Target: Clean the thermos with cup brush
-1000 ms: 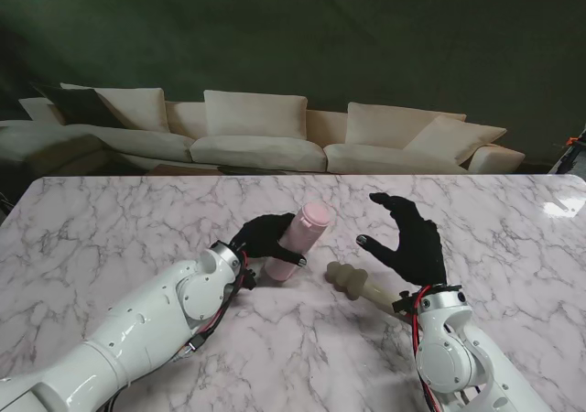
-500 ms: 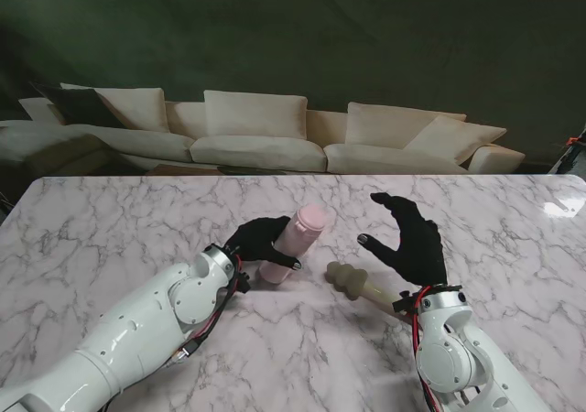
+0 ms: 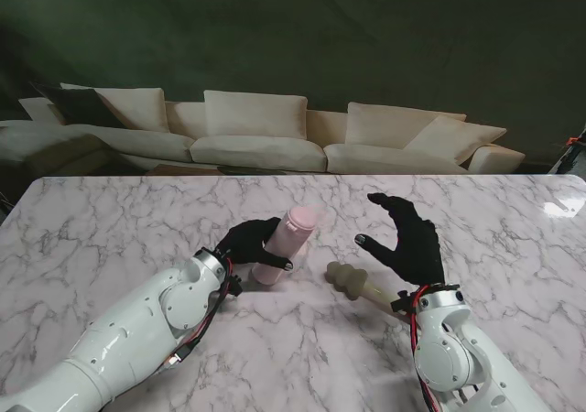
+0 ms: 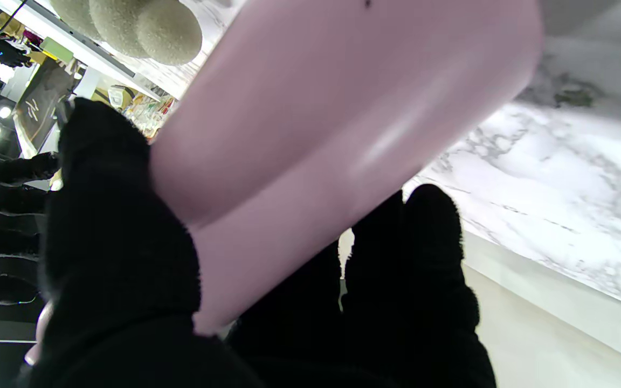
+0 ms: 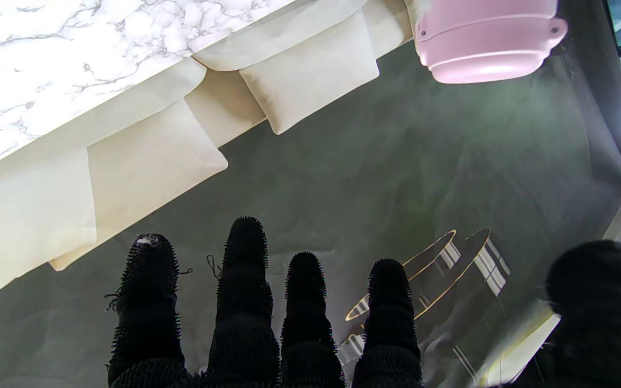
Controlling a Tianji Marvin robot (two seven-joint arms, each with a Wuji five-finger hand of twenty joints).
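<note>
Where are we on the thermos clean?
Early. Done: left hand is shut on the pink thermos, holding it tilted. In hand: right hand is open, hovering above the cup brush, which lies on the table. Left: grasp brush, insert it, scrub.

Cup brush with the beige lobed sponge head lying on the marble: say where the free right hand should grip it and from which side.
Grip the pale handle of the beige sponge-headed cup brush, coming down from above. It lies flat, the bulbous head pointing at the pink thermos, the handle running back under the open right hand, so the handle is probably the slimmer, firmer part.
</note>
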